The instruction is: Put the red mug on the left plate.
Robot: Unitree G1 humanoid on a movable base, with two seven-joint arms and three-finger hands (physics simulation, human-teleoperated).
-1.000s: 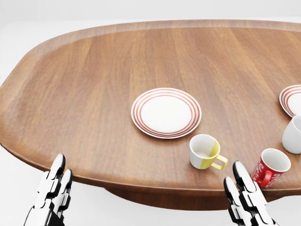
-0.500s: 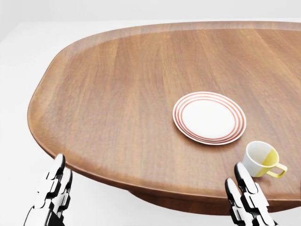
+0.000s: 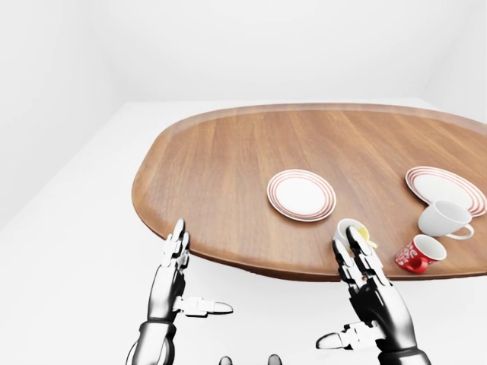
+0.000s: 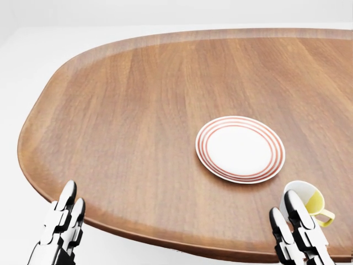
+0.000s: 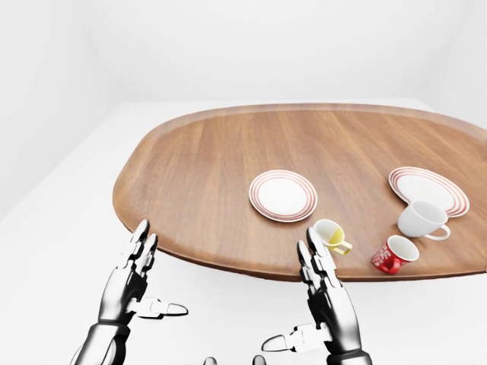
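Across the right-eye view, the red mug (image 5: 393, 255) stands upright near the table (image 5: 205, 167) edge, below the white mug (image 5: 421, 220), well right of the left plate (image 5: 283, 195). Both the left hand (image 5: 131, 283) and right hand (image 5: 329, 306) hold fingers straight, thumbs out, empty. Head view: plate, yellow mug (image 4: 306, 203) only.

My base has swung, so my head view has shifted. The red-ringed white plate (image 4: 240, 149), drifting toward three o'clock half a second ago, has slid back toward nine o'clock and lower. The yellow-and-white mug (image 4: 306, 203) followed, now partly behind my right hand (image 4: 298, 234).
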